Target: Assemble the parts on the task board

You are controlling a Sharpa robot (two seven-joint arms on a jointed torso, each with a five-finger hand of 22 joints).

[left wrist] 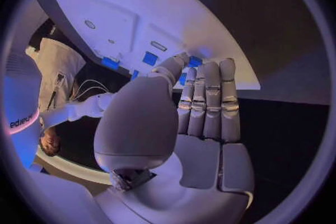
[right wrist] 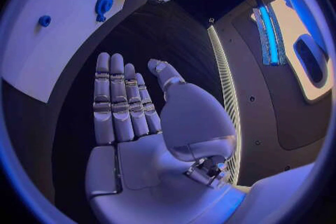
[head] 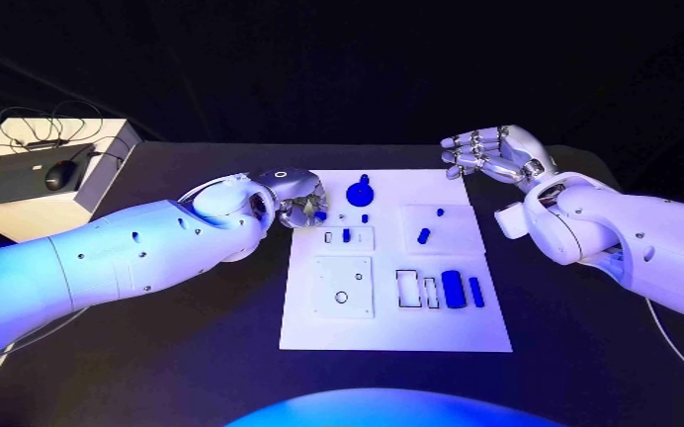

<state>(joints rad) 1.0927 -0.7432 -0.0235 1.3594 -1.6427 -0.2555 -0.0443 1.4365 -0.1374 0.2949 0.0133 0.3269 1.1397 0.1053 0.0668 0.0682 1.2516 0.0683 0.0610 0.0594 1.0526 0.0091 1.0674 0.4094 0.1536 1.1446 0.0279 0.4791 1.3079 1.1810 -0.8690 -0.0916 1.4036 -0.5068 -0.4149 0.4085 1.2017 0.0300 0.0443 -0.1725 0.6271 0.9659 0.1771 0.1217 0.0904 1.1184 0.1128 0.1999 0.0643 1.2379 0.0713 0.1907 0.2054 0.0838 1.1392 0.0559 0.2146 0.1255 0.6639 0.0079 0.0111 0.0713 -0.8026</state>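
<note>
Reach for the small peg at the board's upper-left edge

Head view: the white board [head: 395, 333] lies mid-table. The left hand [head: 293, 198] sits at its ten o'clock corner, fingers bent toward a small blue peg [head: 319, 215] just beside them; whether they touch it I cannot tell. A round blue knob [head: 361, 192] stands at twelve o'clock, and two long blue bars [head: 454, 289] lie at four o'clock. The right hand [head: 492, 153] hovers off the board's one o'clock corner, fingers loosely curled and holding nothing.

Left wrist view: the fingers [left wrist: 209, 102] are straight, side by side, with nothing between them and the thumb, pointing at the board's edge where blue pieces [left wrist: 150, 58] sit.

Right wrist view: palm flat, fingers [right wrist: 115, 98] extended and empty.

Judgement: pinch the peg low, lift it straight, and keep the wrist clear of the knob.
</note>
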